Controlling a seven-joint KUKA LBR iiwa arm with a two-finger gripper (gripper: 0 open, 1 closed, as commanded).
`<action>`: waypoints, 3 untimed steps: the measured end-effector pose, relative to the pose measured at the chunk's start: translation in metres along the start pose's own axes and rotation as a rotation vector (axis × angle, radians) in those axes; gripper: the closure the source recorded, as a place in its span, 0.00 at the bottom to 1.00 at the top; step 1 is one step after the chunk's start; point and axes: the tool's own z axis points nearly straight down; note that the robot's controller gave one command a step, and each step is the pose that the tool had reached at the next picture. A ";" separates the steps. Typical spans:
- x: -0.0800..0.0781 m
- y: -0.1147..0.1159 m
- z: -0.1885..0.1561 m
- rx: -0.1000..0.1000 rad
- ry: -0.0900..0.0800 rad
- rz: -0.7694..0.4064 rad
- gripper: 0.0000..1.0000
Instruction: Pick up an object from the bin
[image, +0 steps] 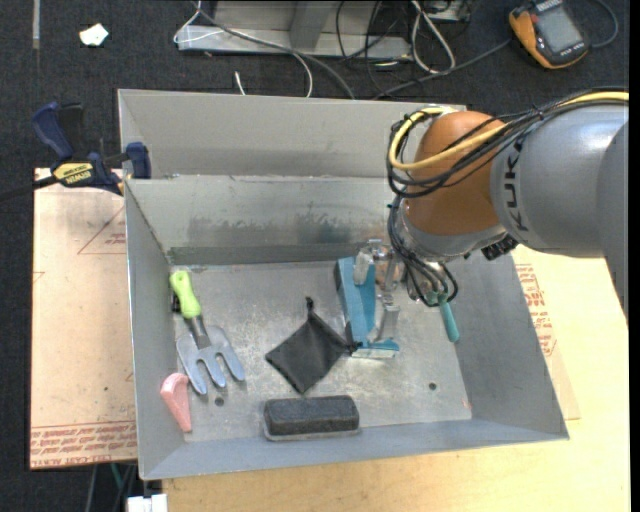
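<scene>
A blue plastic piece (352, 295) stands right of the middle of the grey metal bin (150, 300), with the gripper (377, 335) lowered just beside it, seemingly touching. Whether the gripper is wide, narrow or clamped on it, I cannot tell. Left of it lies one black folded cloth (305, 355), and nearer the front wall one dark oblong block (310, 416). One thin teal stick (449, 322) lies to the right. At far left are one green-handled garden fork (200, 340) and one pink plastic piece (177, 398). The grey arm (565, 190) reads "KU".

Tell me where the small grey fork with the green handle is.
In the camera view, the green-handled grey fork lies beside the grey metal bin's left wall, with a pink wedge-shaped piece just below its tines.
</scene>
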 end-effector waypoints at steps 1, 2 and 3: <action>-0.002 0.000 -0.005 0.000 -0.007 0.000 0.00; 0.034 0.028 0.030 -0.002 -0.010 0.021 0.00; 0.050 0.038 0.041 -0.001 -0.007 0.023 0.00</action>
